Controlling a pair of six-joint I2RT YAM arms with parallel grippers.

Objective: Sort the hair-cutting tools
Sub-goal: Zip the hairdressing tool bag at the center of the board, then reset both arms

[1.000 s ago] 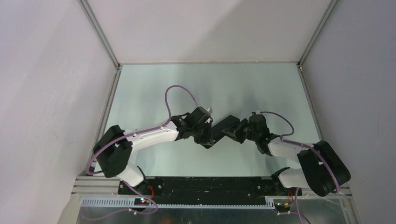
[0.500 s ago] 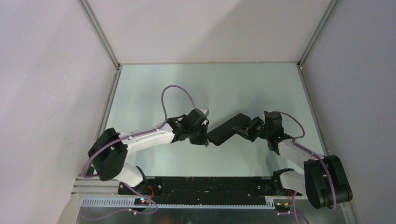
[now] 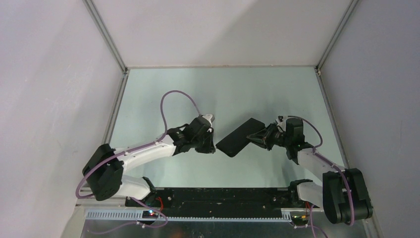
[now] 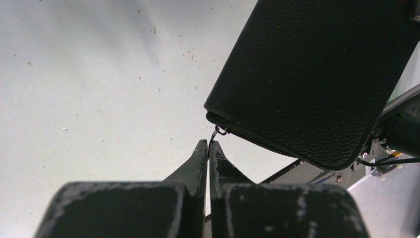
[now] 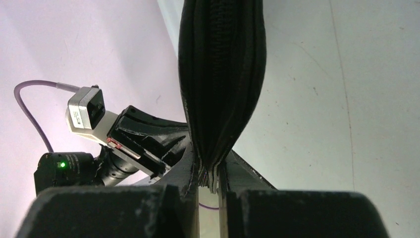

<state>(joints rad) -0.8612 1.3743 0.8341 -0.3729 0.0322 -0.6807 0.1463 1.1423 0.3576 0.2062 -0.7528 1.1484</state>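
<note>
Unzipping is the step in hand: the right gripper (image 5: 209, 172) clamps one edge of the black zip case (image 3: 240, 136), and the left gripper (image 4: 208, 147) pinches the zipper pull (image 4: 218, 131) at the case's opposite corner. None of the 4 tools shows outside the case, so they are probably inside. Next, the pull needs drawing along the case's edge against that hold.

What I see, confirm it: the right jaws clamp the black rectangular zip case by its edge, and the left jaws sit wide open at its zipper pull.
Not open: the left wrist view shows the left gripper with jaws shut on the zipper pull at a corner of the black rectangular zip case. The right gripper does clamp its edge.
</note>
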